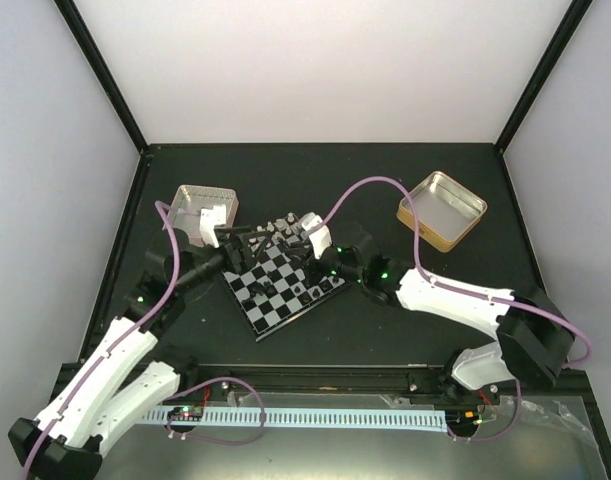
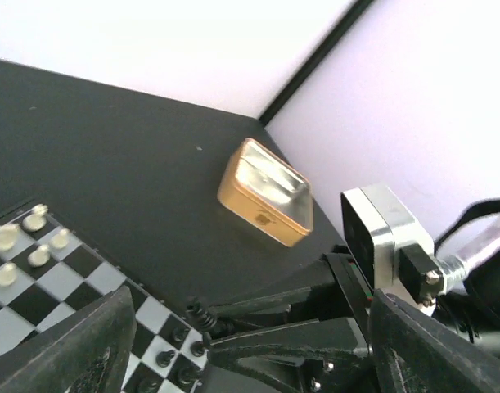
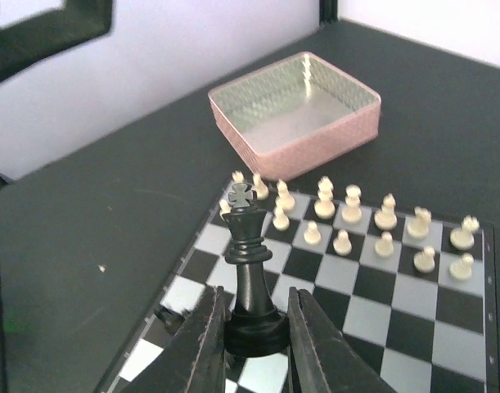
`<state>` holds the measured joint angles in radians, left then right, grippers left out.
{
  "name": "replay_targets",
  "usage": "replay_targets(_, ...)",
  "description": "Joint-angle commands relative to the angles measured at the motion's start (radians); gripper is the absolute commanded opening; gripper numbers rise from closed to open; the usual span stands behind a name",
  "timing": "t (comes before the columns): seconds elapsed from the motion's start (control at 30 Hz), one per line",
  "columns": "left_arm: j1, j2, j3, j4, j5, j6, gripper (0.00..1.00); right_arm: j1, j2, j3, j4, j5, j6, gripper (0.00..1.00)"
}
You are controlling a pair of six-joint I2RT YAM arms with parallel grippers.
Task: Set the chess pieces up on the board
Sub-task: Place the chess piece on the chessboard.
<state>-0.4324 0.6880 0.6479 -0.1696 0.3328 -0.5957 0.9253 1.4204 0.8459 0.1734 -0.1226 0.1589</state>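
Note:
The board (image 1: 285, 290) lies at mid-table, turned at an angle. My right gripper (image 3: 254, 332) is shut on the base of a black king (image 3: 250, 254) and holds it upright over the board's far half. Pale chess pieces (image 3: 348, 221) stand in two rows on the far side. In the top view the right gripper (image 1: 295, 240) is over the board's far corner. My left gripper (image 1: 243, 240) is open and empty close beside it. Its fingers (image 2: 78, 352) spread wide around a view of several black pieces (image 2: 164, 356) and the right gripper's fingers (image 2: 299, 327).
A pink tin (image 1: 205, 207) stands open just left of the board's far corner, also seen in the right wrist view (image 3: 295, 110). A gold tin (image 1: 442, 208) stands open at the back right, also in the left wrist view (image 2: 266, 192). The two wrists are close together.

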Motion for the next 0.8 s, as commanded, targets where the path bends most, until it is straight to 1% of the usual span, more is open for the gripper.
replay_targets(0.0,0.017,0.035,0.113,-0.079,0.166,0.034,0.75,0.004,-0.069,0.055,0.002,-0.066,-0.033,0.11)
replay_targets(0.23,0.024,0.074,0.200,-0.147,0.244,0.021,0.63,0.004,-0.137,0.069,-0.015,-0.133,-0.056,0.12)
replay_targets(0.3,0.023,0.085,0.200,-0.144,0.267,0.004,0.57,0.004,-0.148,0.069,-0.013,-0.146,-0.065,0.12)
replay_targets(0.37,0.024,0.093,0.193,-0.115,0.311,-0.014,0.49,0.004,-0.157,0.068,-0.012,-0.165,-0.077,0.12)
replay_targets(0.43,0.024,0.100,0.190,-0.083,0.346,-0.037,0.44,0.004,-0.162,0.069,-0.015,-0.177,-0.093,0.12)
replay_targets(0.57,0.027,0.121,0.197,-0.081,0.363,-0.044,0.41,0.004,-0.174,0.060,-0.020,-0.202,-0.122,0.12)
replay_targets(0.67,0.026,0.134,0.190,-0.075,0.372,-0.043,0.34,0.004,-0.179,0.061,-0.029,-0.213,-0.132,0.12)
replay_targets(0.77,0.026,0.137,0.181,-0.073,0.370,-0.041,0.32,0.004,-0.185,0.056,-0.022,-0.213,-0.129,0.12)
